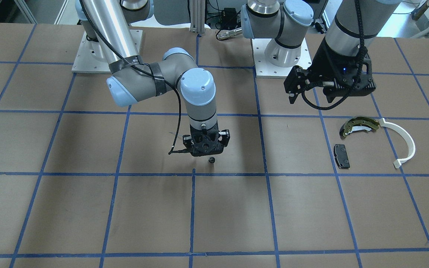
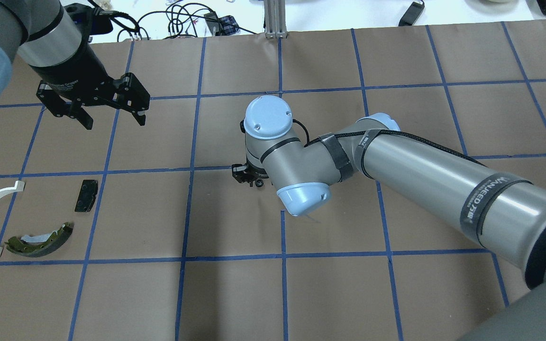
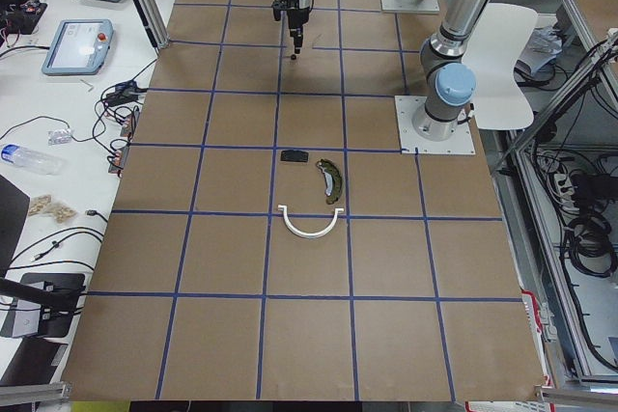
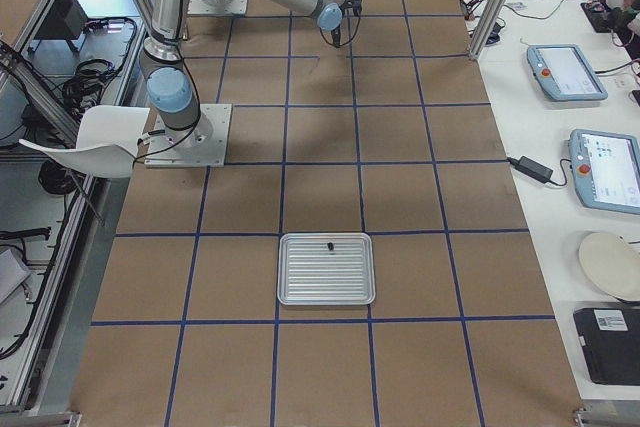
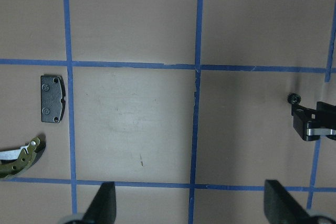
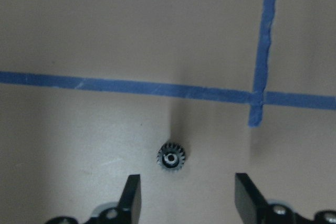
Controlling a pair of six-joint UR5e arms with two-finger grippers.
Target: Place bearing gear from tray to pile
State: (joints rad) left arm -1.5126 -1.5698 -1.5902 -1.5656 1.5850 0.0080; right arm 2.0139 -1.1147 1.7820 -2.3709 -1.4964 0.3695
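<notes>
right claw (image 6: 188, 199) open, low, downward; left claw (image 2: 114, 118) open, higher, well apart

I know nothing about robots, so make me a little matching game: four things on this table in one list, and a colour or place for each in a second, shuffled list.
Things:
1. bearing gear
2. brake shoe
3. plastic arc
4. tray

Descriptions:
A. silvery, at the table's end on the robot's right
B. white
C. small and black, on the table beneath the open right gripper
D. olive-gold

Pairs: 1-C, 2-D, 3-B, 4-A
</notes>
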